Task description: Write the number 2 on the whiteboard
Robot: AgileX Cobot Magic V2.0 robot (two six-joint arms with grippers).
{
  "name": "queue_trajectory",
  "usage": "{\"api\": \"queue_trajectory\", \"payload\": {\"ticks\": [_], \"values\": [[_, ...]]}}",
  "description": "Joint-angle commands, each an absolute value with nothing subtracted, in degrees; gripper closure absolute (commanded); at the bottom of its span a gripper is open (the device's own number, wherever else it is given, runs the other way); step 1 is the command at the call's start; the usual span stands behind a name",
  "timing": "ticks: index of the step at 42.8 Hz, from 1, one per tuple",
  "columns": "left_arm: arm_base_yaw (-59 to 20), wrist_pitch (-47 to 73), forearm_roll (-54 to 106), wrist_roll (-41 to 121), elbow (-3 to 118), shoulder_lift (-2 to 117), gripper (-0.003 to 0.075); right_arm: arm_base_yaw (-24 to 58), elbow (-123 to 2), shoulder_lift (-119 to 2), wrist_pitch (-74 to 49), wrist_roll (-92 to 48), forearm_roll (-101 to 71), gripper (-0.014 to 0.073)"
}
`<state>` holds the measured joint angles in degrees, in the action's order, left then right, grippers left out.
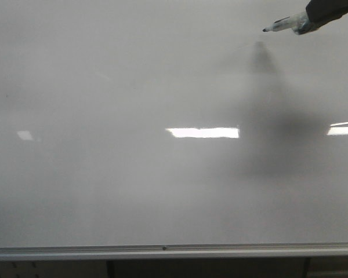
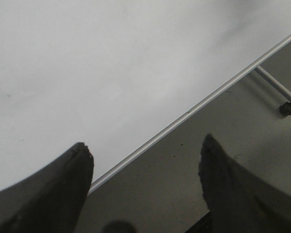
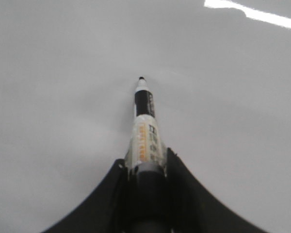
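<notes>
The whiteboard [image 1: 133, 87] fills nearly the whole front view, with its rail [image 1: 162, 251] running along the lower edge of the frame. In the upper right corner the right gripper [image 1: 313, 17] reaches in over the board, and the marker [image 1: 284, 24] clamped between its fingers points toward the left, its tip over the board's upper right area. In the left wrist view, the left gripper [image 2: 145, 160] sits at the bottom of the frame, jaws spread apart, straddling the board's rail [image 2: 194, 109]; the floor [image 2: 184, 174] lies lower right of that rail, and a caster [image 2: 287, 108] stands at the right edge.
</notes>
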<state>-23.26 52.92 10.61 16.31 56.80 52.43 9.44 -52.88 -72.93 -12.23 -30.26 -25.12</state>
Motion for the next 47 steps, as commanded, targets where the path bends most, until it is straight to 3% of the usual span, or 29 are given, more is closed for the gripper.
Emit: {"api": "queue_trajectory", "payload": {"ticks": [1, 11, 18, 37, 47], "values": [[-23.11, 49.27, 11.63, 15.76, 58.28, 52.20, 0.0260, 9.22, -55.74, -73.07, -6.86, -30.99, -25.14, 0.0540], [-23.11, 49.27, 11.63, 15.76, 58.28, 52.20, 0.0260, 7.30, -56.15, -74.86, -8.31, -30.99, -23.25, 0.0540], [-23.11, 49.27, 11.63, 15.76, 58.28, 52.20, 0.0260, 4.68, -56.09, -74.86, -15.76, -30.99, -23.25, 0.0540], [-23.11, 49.27, 11.63, 15.76, 58.28, 52.20, 0.0260, 7.66, -56.09, -79.37, -20.49, -30.94, -23.97, 0.0540], [-23.11, 49.27, 11.63, 15.76, 58.28, 52.20, 0.0260, 2.40, -56.09, -78.30, -22.95, -30.94, -23.71, 0.0540]]}}
